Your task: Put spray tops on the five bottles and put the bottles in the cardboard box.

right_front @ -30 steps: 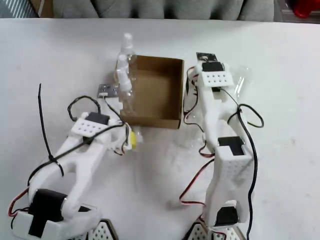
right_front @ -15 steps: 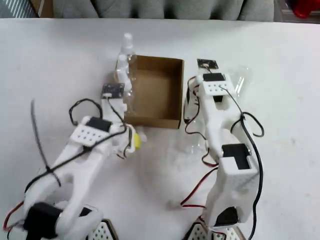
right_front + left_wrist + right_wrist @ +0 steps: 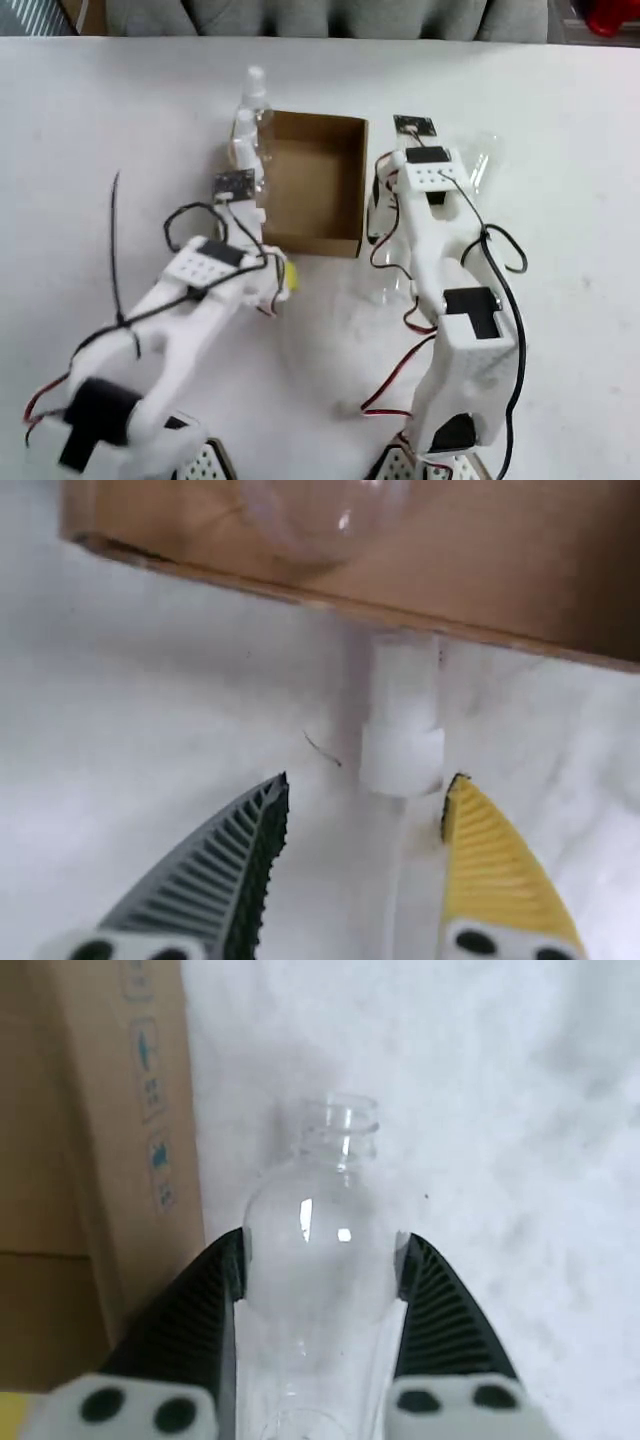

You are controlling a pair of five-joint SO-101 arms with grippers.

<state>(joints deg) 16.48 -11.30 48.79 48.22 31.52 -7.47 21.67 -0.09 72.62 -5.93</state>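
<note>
The brown cardboard box stands mid-table. Three clear bottles with white spray tops stand by its left wall. My left gripper is open just off the box's front wall, its grey and yellow fingertips on either side of a white spray top on the table. In the high view this gripper sits at the box's front left corner. My right gripper is shut on a clear bottle with a bare neck, right beside the box's right wall. From above, the arm covers part of that bottle.
Another clear bottle lies to the right of the right arm. A rounded clear bottle body shows against the cardboard; whether it is inside the box I cannot tell. Red and black cables loop between the arms.
The left arm swung right, towards the box's front left corner. The right arm shifted slightly a second ago and has kept still since, bottle still held.
</note>
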